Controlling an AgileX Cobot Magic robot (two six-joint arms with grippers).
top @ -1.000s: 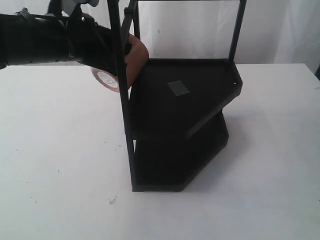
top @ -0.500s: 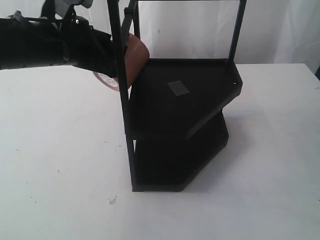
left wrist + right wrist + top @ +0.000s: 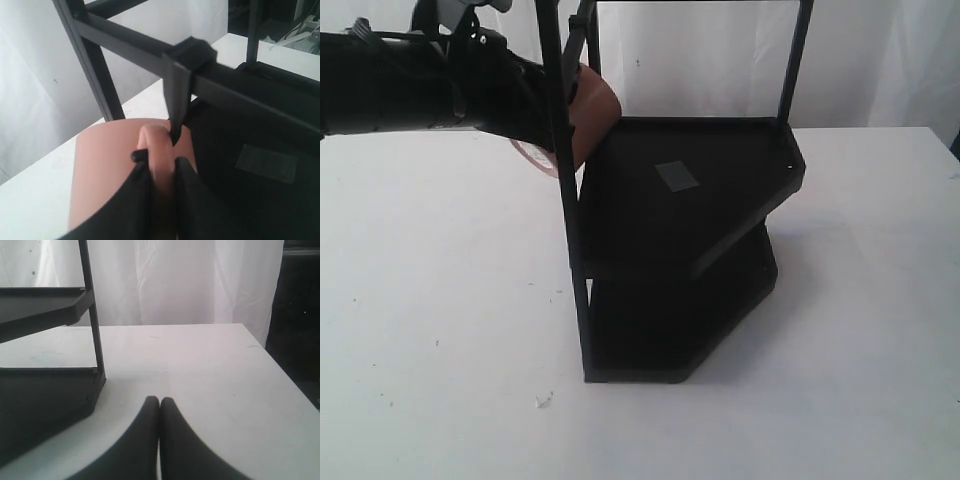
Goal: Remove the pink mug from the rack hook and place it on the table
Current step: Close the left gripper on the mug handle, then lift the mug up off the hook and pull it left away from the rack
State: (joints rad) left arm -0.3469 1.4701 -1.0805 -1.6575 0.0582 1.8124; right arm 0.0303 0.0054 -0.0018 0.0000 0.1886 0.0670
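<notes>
Small pink mug [image 3: 595, 115] up in the air, tipped on its side, base toward the left of the exterior view, pale sticker edge just showing underneath. Loop handle pinched in the jaws of the left gripper [image 3: 161, 162]. Tiny black rack hook [image 3: 176, 135] hanging off the slanted bar, tip through the handle's loop. White bench [image 3: 440, 300] well below, faintly speckled.

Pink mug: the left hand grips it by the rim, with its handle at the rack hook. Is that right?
Not the rim. In the left wrist view the left hand grips the pink mug by its loop handle, with the handle at the rack hook.
</notes>
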